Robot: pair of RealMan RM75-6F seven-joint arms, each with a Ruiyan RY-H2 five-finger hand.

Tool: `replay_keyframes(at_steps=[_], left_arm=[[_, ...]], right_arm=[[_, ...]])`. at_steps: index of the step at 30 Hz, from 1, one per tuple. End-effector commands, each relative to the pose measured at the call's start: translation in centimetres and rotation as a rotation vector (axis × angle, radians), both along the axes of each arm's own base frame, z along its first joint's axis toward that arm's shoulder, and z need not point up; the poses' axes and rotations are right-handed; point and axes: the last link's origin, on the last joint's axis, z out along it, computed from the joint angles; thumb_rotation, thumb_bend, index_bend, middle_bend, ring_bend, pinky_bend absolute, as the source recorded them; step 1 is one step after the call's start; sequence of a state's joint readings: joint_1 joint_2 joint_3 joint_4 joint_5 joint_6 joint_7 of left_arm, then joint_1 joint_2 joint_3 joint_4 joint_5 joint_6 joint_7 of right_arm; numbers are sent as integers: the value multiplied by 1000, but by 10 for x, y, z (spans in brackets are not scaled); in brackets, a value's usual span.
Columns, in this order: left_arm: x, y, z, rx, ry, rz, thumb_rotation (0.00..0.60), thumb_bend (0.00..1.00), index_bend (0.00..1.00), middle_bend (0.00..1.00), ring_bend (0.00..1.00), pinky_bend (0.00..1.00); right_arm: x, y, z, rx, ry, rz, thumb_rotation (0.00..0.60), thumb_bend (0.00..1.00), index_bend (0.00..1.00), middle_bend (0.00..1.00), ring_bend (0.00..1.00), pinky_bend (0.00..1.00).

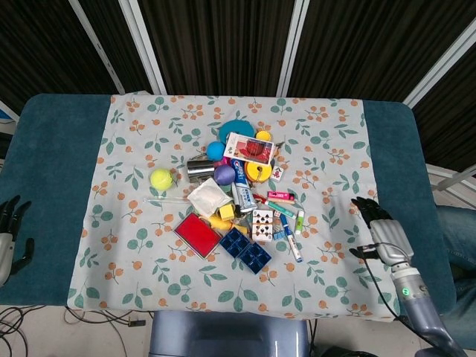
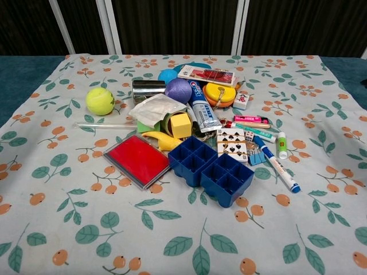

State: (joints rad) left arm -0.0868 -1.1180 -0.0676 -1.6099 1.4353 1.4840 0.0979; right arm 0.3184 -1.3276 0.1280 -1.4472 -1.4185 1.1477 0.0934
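A heap of small things lies mid-table on the floral cloth (image 1: 149,275). In it are a blue compartment tray (image 1: 245,250) (image 2: 211,169), a red flat case (image 1: 197,233) (image 2: 137,160), playing cards (image 1: 262,223) (image 2: 231,145), a toothpaste tube (image 1: 242,182) (image 2: 200,106), a purple ball (image 1: 224,175) (image 2: 179,90) and a metal can (image 1: 198,169) (image 2: 148,89). A yellow tennis ball (image 1: 161,178) (image 2: 100,101) sits apart on the left. My right hand (image 1: 382,233) hovers over the cloth's right part, fingers spread, holding nothing. My left hand (image 1: 9,234) stays at the far left edge, open and empty.
A blue marker (image 1: 291,243) (image 2: 277,164) and a green-capped stick (image 1: 300,221) (image 2: 281,145) lie nearest the right hand. A clear rod (image 1: 165,201) (image 2: 106,124) lies left of the heap. Teal table cover (image 1: 52,149) borders the cloth on both sides.
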Motion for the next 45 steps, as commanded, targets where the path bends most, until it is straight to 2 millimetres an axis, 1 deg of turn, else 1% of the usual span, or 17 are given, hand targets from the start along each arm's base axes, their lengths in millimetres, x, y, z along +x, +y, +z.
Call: replay_keyframes(at_steps=[1,5,9,12,16,31,36,45], left_arm=[[0,0,0,0,1,0,600,518,89,0,0,38],[-1,0,0,-2,3,3,600,518,89,0,0,38],[-1,0,-1,-4,6,5,600,518,89,0,0,38],[-1,0,-1,-5,7,6,600,518,88,0,0,38],[-1,0,-1,-2,5,6,600,518,89,0,0,38],[-1,0,-1,-1,4,12,600,518,88,0,0,38],[-1,0,-2,-7,8,10,600,518,89,0,0,38],[-1,0,-1,-3,7,13,600,518,88,0,0,38]], right_arm=[[19,-20,-20,10,-17,16,600,86,71,77,40,201],[35,-34,-37,14,-16,26,600,86,71,78,40,201],[43,-45,-54,30,-9,13,600,86,71,82,40,201],[46,-49,-65,31,3,4,600,86,71,89,40,201],[49,-48,-76,32,2,-5,600,86,71,107,40,201],[57,-43,-92,35,-51,-52,600,89,81,183,40,201],[58,-40,-98,36,-78,-81,600,103,89,193,41,201],[57,-42,-103,14,-113,-98,600,141,118,235,48,201]])
